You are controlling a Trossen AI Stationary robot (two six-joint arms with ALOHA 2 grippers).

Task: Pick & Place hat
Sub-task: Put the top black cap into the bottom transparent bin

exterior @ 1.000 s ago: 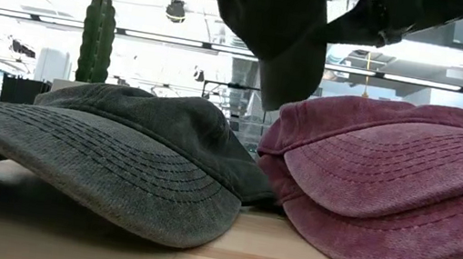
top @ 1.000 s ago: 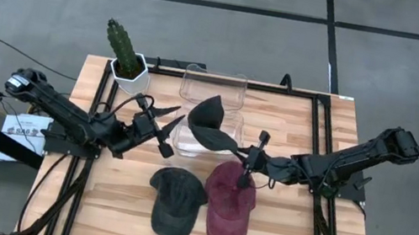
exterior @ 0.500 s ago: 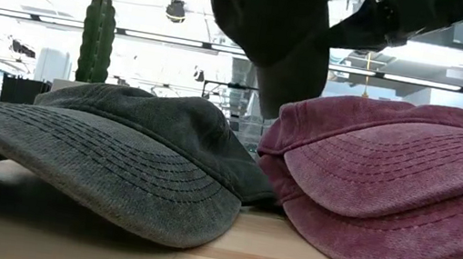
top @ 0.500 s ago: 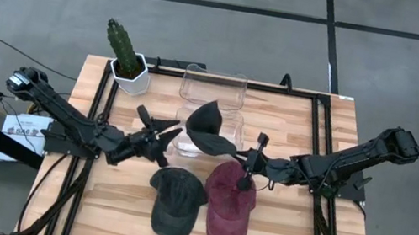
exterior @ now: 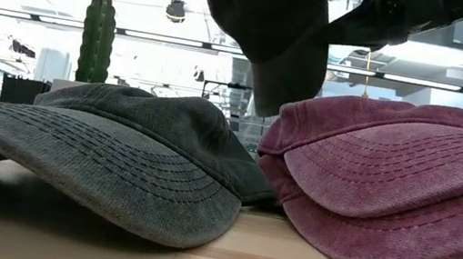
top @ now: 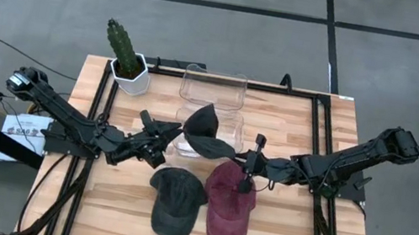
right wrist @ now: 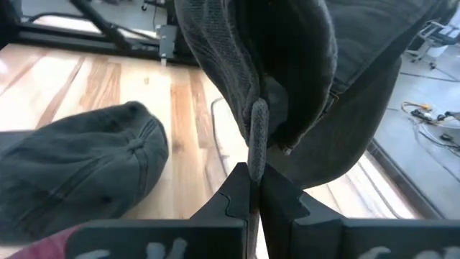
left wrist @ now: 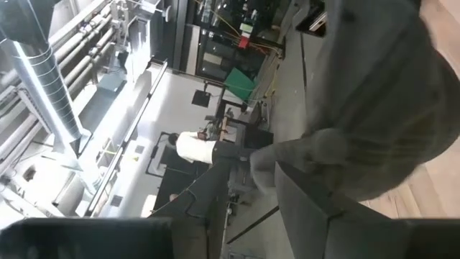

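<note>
Far left on the wooden slatted tabletop [top: 276,231]: green cactus in a white faceted pot [top: 127,59], well apart from either set of fingers.

Left gripper [top: 161,139] stretched toward the middle, just beside the raised cap's crown; fingers [left wrist: 309,194] right up against grey fabric in the left wrist view, whether spread or pressed together cannot tell.

Below those fingers, flat on the tabletop: dark grey washed-cotton baseball cap [top: 175,201], brim toward the near edge, touching its neighbour along one side in the low view.

Between the two sets of fingers, lifted clear of the tabletop: dark charcoal fabric baseball cap [top: 205,131], tilted, crown hanging over the nearer of two clear plastic bins [top: 236,123], the other bin [top: 214,85] behind it toward the far edge. Same cap filling the top of the low view [exterior: 270,25], above the three resting caps.

Right gripper [top: 246,165] at the raised cap's brim; fingers [right wrist: 277,193] pressed together, pinching the edge of the fabric.

Directly under the right fingers: two maroon washed-cotton baseball caps [top: 228,208], stacked on the tabletop, brims toward the near edge.
</note>
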